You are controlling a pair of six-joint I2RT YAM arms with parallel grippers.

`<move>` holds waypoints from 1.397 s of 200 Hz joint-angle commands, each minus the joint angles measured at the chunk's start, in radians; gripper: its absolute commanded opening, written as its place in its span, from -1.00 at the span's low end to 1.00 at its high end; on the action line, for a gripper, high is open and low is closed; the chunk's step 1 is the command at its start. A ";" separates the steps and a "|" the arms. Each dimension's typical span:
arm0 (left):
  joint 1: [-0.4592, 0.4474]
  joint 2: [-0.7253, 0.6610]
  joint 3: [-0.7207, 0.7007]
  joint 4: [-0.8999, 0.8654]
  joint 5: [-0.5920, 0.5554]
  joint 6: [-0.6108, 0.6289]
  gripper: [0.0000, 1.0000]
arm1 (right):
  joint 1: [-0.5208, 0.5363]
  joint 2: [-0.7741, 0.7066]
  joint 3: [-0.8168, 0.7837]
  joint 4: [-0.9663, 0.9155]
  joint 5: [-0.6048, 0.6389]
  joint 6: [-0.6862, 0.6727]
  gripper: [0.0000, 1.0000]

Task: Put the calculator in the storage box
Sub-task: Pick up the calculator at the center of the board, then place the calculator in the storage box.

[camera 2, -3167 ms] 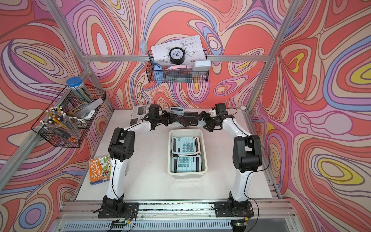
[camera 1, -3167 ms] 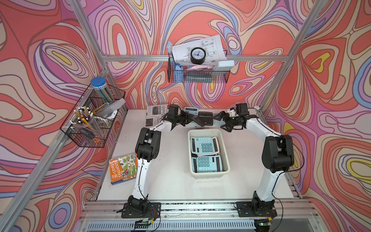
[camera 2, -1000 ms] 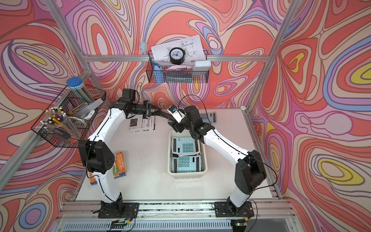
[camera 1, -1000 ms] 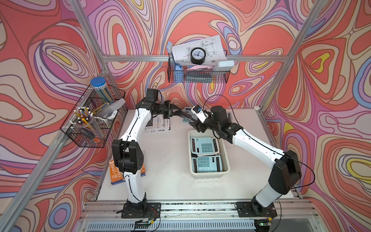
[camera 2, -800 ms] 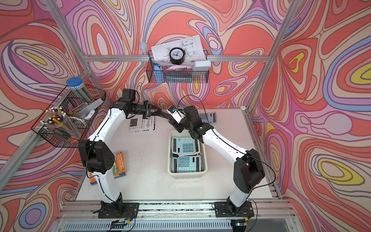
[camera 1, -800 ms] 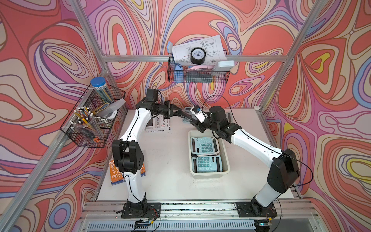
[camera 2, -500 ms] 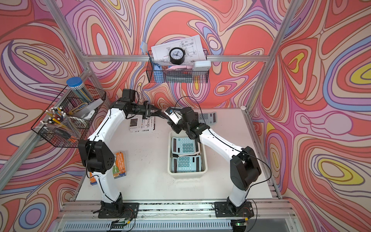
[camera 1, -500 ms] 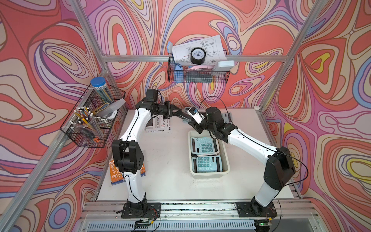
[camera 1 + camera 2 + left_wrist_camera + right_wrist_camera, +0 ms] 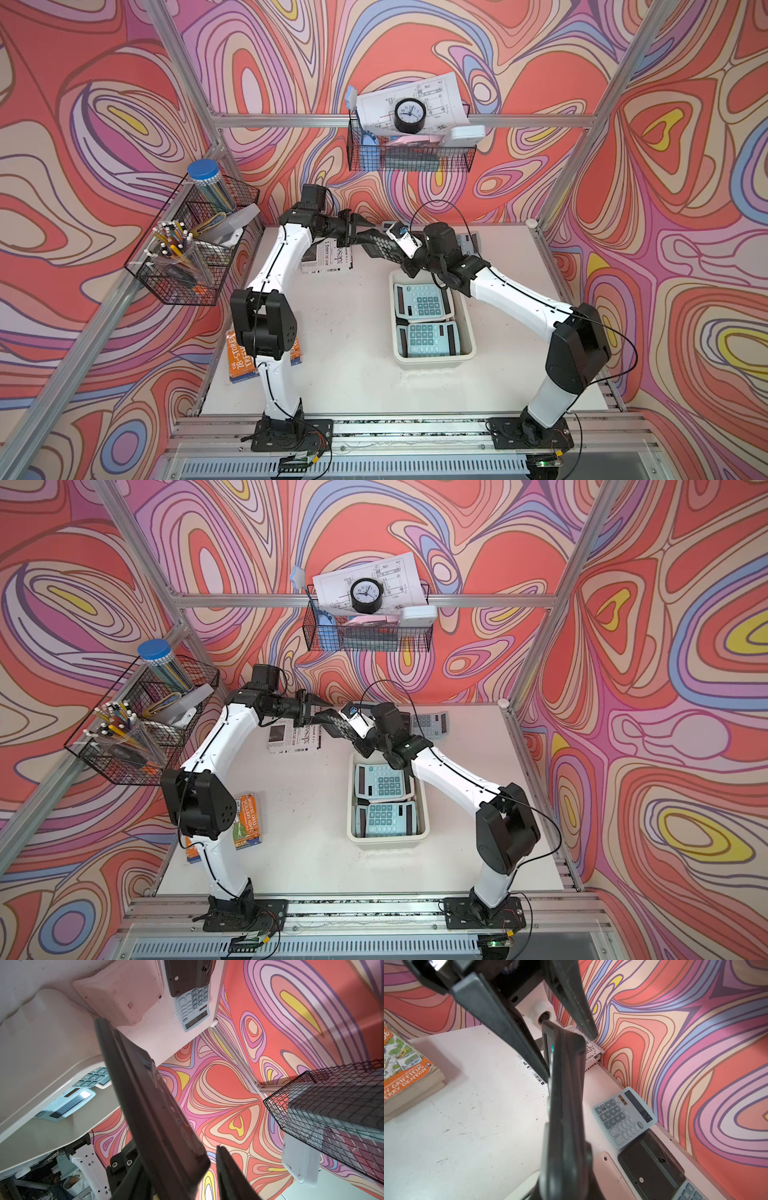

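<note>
A black calculator (image 9: pixel 379 247) hangs in the air above the back of the table, between my two grippers. My right gripper (image 9: pixel 404 261) is shut on its near end; in the right wrist view the calculator (image 9: pixel 566 1105) runs edge-on out from that gripper (image 9: pixel 566 1180). My left gripper (image 9: pixel 360 226) stands open around the far end, and in the left wrist view one finger (image 9: pixel 228 1174) is clear of the calculator (image 9: pixel 155 1115). The cream storage box (image 9: pixel 468 328) sits just in front, holding two light blue calculators (image 9: pixel 422 300).
A blue-grey calculator (image 9: pixel 625 1115), a face-down black one (image 9: pixel 652 1165) and a pink flat device (image 9: pixel 610 1176) lie along the back wall. A folded newspaper (image 9: pixel 328 258) lies at the back left, a book (image 9: pixel 241 361) at the left edge. Wire baskets (image 9: pixel 191 249) hang on the walls.
My right gripper has closed on the black calculator while my left gripper's fingers have spread apart from it. Both arms have stayed in about the same place.
</note>
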 commanded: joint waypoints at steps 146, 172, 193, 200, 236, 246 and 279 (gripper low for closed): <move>0.081 -0.161 0.001 -0.072 -0.189 0.440 0.97 | -0.111 -0.162 0.165 -0.423 -0.017 0.473 -1.00; 0.081 -0.200 -0.081 -0.046 -0.195 0.480 0.97 | -0.176 -0.212 0.147 -0.518 -0.110 0.546 -1.00; 0.080 -0.221 -0.136 -0.029 -0.197 0.495 0.97 | -0.216 -0.226 0.146 -0.616 -0.210 0.599 -1.00; 0.080 -0.225 -0.152 -0.024 -0.196 0.498 0.97 | -0.231 -0.229 0.141 -0.646 -0.251 0.622 -1.00; 0.075 -0.236 -0.204 -0.022 -0.185 0.520 0.97 | -0.268 -0.240 0.103 -0.781 -0.436 0.686 -1.00; 0.072 -0.238 -0.220 -0.015 -0.182 0.524 0.97 | -0.270 -0.241 0.084 -0.808 -0.483 0.694 -1.00; 0.063 -0.256 -0.308 0.069 -0.158 0.488 0.97 | -0.274 -0.237 0.007 -0.861 -0.610 0.720 -1.00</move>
